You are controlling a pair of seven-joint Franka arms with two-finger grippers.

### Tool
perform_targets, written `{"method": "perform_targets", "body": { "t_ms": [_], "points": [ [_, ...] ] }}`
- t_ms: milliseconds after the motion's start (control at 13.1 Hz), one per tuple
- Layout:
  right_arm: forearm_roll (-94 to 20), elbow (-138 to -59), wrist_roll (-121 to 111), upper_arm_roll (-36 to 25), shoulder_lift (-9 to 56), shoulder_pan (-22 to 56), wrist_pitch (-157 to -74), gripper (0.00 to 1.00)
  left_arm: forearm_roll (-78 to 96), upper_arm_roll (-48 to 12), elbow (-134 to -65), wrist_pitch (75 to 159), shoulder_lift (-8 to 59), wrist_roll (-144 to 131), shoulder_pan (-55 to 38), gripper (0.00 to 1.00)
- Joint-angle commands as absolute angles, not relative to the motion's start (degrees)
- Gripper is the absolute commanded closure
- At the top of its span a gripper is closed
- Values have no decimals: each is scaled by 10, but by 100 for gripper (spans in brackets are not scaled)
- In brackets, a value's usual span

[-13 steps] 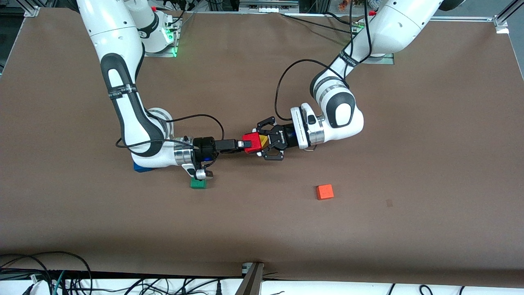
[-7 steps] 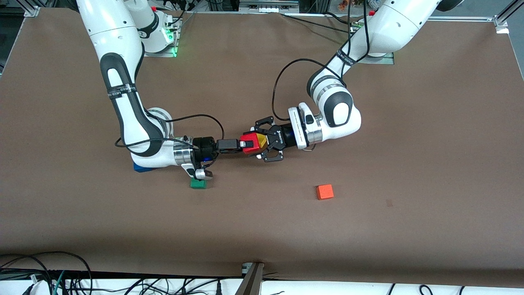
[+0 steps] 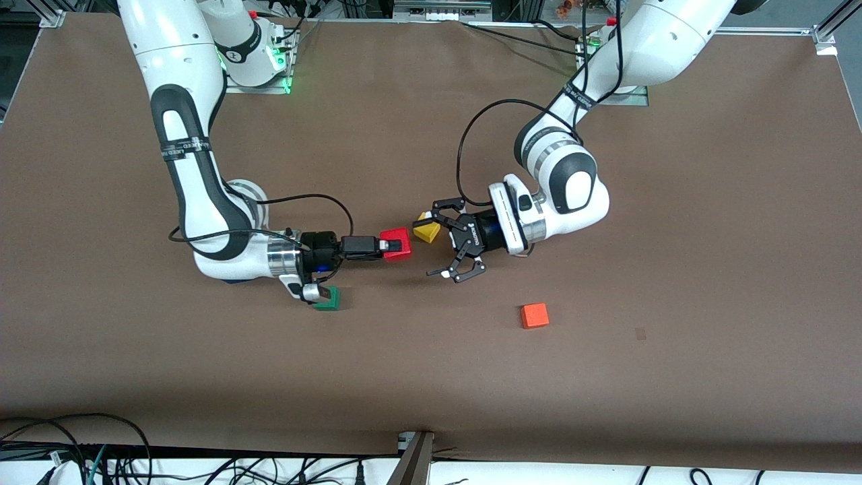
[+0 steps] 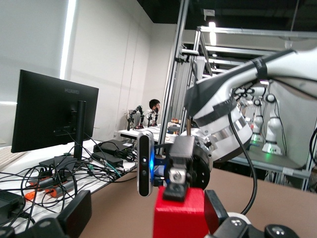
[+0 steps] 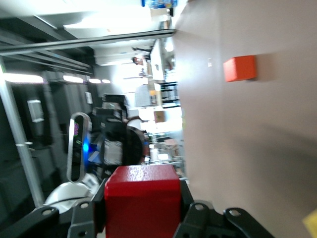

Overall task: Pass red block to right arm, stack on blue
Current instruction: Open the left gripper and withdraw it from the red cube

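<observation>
My right gripper [image 3: 389, 244] is shut on the red block [image 3: 397, 244] and holds it above the middle of the table. In the right wrist view the red block [image 5: 142, 201] sits between my right gripper's [image 5: 142, 210] fingers. My left gripper [image 3: 431, 244], the wide black claw, is open and empty, a short gap from the block. In the left wrist view the red block [image 4: 179, 218] shows ahead of my open left gripper [image 4: 144, 214], with a right finger on its top. The blue block is hidden under my right arm.
A yellow block [image 3: 425, 230] lies on the table beside the left gripper's upper finger. A green block [image 3: 328, 300] lies under the right wrist camera. An orange-red block [image 3: 534, 315] lies nearer the front camera, toward the left arm's end; it also shows in the right wrist view [image 5: 240, 68].
My left gripper opened, let go of the red block and drew back toward its own end. My right gripper, shut on the block, pulled it back toward the right arm's end. More of the yellow block came into view.
</observation>
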State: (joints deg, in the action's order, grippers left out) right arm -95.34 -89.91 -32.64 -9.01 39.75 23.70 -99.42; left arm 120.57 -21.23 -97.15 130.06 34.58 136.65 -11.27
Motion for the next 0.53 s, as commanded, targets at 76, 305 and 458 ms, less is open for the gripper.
{"method": "perform_targets", "body": {
  "t_ms": [76, 305, 458],
  "points": [
    [-817, -883, -329, -133, 374, 238, -998, 100, 1092, -214, -983, 1295, 299, 1230, -75, 0],
    [-675, -866, -327, -169, 374, 243, -1009, 100, 962, -213, -980, 1240, 285, 1120, -25, 0],
    [-568, -864, -327, -171, 366, 243, -1049, 100, 877, -211, -972, 1182, 283, 1039, 12, 0]
  ]
}}
